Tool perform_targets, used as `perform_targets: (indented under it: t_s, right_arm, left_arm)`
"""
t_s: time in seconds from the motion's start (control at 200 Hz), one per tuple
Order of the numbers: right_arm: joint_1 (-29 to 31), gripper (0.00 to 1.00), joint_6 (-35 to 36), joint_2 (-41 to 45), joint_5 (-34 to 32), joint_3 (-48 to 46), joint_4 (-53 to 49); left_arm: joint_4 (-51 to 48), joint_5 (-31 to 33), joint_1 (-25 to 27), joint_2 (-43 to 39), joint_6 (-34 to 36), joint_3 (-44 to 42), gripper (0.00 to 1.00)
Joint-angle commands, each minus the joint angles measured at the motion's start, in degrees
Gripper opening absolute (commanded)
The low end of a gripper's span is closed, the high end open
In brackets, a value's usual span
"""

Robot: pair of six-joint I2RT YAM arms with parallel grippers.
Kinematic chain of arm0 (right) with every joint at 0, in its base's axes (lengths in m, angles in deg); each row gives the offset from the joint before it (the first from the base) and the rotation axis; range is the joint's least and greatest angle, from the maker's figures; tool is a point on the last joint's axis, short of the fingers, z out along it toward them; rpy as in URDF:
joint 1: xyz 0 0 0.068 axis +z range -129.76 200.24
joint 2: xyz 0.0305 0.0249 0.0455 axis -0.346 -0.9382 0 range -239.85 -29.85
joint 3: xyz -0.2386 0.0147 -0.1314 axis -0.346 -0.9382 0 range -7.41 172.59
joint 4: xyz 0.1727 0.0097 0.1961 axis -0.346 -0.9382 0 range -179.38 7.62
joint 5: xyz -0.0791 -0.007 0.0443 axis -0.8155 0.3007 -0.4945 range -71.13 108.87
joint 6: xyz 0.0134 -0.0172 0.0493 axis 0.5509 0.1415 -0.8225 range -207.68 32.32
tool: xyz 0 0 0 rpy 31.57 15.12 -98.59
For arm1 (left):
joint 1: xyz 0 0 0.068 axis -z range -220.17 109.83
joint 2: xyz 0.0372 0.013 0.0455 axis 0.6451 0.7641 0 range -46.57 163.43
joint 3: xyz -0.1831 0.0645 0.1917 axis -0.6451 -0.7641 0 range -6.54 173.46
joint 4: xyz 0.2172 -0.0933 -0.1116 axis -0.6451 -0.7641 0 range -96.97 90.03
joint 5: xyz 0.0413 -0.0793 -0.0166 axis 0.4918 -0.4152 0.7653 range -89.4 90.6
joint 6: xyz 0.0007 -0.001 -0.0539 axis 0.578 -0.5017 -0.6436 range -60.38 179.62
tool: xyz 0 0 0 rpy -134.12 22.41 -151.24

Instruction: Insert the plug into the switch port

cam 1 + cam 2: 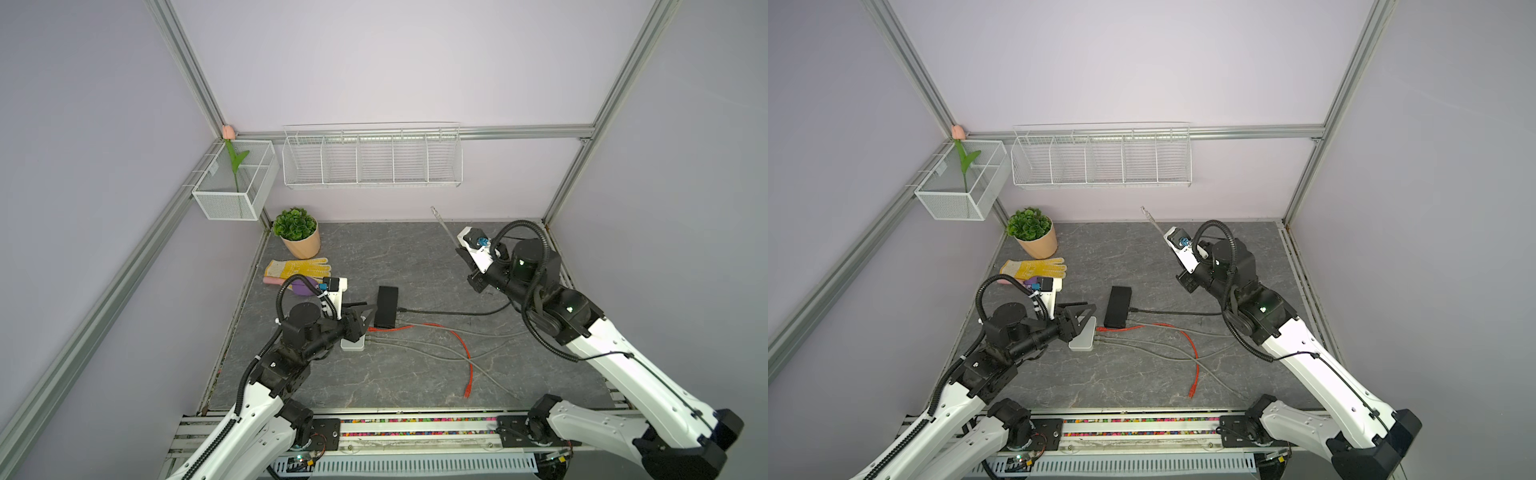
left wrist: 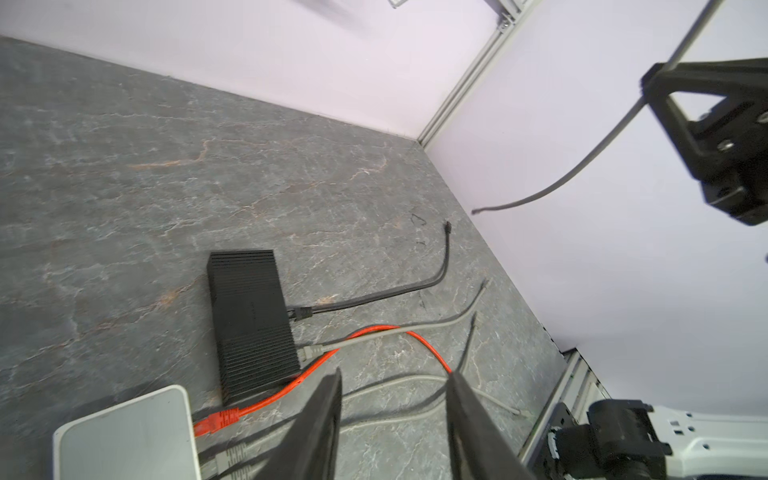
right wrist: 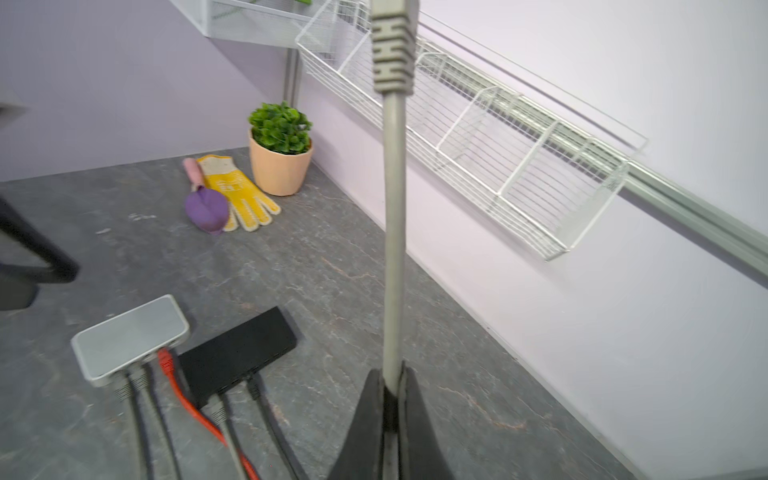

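Two switches sit on the tabletop (image 1: 415,257), left of centre in both top views: a black switch (image 1: 387,306) and a white switch (image 1: 1082,338), just beside each other. Cables leave both toward the right of those views. The black one carries a black cable (image 1: 453,311) and a grey one. The white one carries an orange cable (image 1: 460,343) plus grey ones. We can't tell which ports are free.

Right jaws are clamped on a grey cable (image 3: 392,232), a little behind its plug (image 3: 392,45). We see the plug up in the air at the back right, well above the tabletop and well apart from both switches, its tip pointing up toward the back wall.

Left jaws are part open with nothing between them, hovering over the white switch near its port edge. They don't touch it.

Back left corner: plant pot (image 1: 301,243), yellow glove (image 1: 297,268) and purple trowel (image 3: 206,208), lying together.
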Motion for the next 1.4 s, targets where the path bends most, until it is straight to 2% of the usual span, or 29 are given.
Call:
perform_targets:
  t_s: [0.0,0.17,0.365,0.62,0.925,1.25,1.395]
  right_arm:
    - [0.27,0.07,-1.66,2.24,11.80,-2.96,-1.17]
    - [0.33,0.07,-3.50,2.25,21.06,-3.66,-6.80]
    - [1.35,0.07,-4.52,0.21,26.85,-4.95,-9.20]
    - [2.80,0.07,-1.77,-9.20,39.70,-2.01,-17.13]
    - [3.95,0.07,-1.90,-10.01,42.11,-3.21,-15.11]
    - [4.23,0.07,-2.59,-9.30,41.92,-4.78,-13.04]
    - [4.30,0.07,-2.36,-9.56,42.57,-4.67,-13.05]
  left_arm:
    - [1.85,-2.92,1.19,-1.78,1.21,3.54,0.42]
    - [7.47,-7.45,1.51,-3.66,-0.30,4.31,0.46]
    - [8.44,-9.93,1.84,-1.85,1.38,7.46,0.51]
    - [15.42,-13.36,1.85,2.82,3.47,8.32,0.54]
    - [15.82,-14.30,1.78,8.32,4.50,9.30,0.54]
    - [13.54,-11.82,1.79,8.19,6.26,9.99,0.53]
    - [13.38,-11.06,1.79,8.01,6.27,9.45,0.56]
